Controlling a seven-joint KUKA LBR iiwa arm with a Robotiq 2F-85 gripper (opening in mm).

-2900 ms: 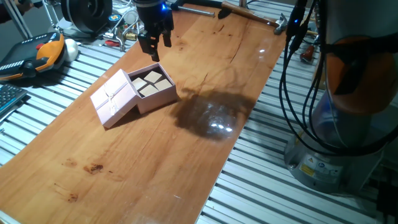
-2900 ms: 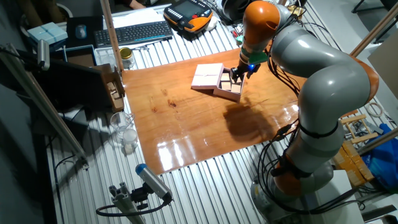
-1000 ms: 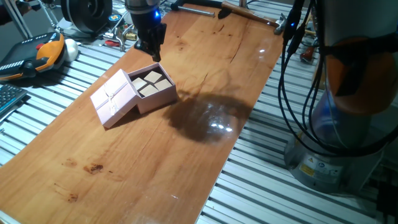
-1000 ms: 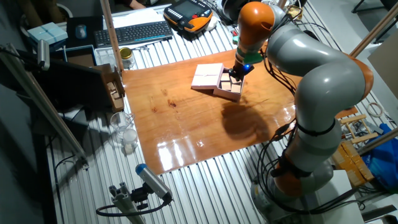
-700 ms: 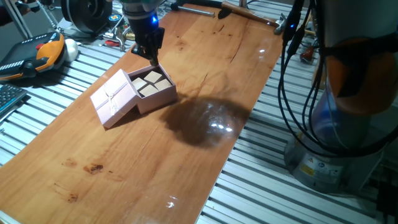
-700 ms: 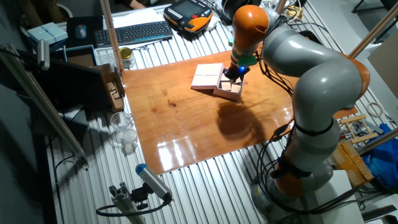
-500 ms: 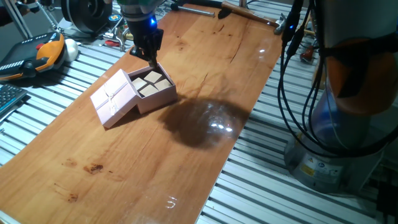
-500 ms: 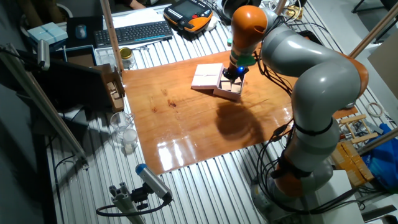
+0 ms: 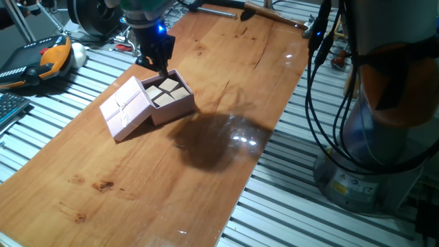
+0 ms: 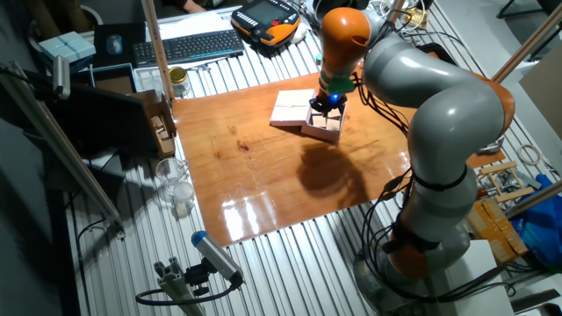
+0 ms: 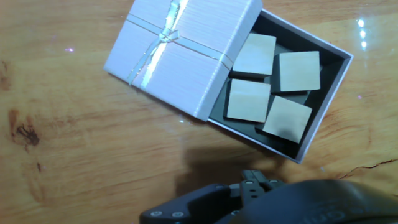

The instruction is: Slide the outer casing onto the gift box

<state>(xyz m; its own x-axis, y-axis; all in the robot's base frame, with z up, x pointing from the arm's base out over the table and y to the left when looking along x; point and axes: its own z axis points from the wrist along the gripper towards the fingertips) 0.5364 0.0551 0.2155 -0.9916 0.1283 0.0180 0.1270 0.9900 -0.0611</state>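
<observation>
Wooden table (image 9: 226, 89), casing (image 9: 125, 107), gift box (image 9: 171, 99)

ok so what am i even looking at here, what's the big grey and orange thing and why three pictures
It is a robot arm with a two-finger gripper at its end. Two pictures come from fixed cameras on different sides of the wooden table; the third comes from a camera on the hand, looking down. On the table lie a pink gift box holding four beige squares, and its ribboned outer casing, overlapping one edge of the box. The gripper hovers by the box and holds nothing; it is shut.
</observation>
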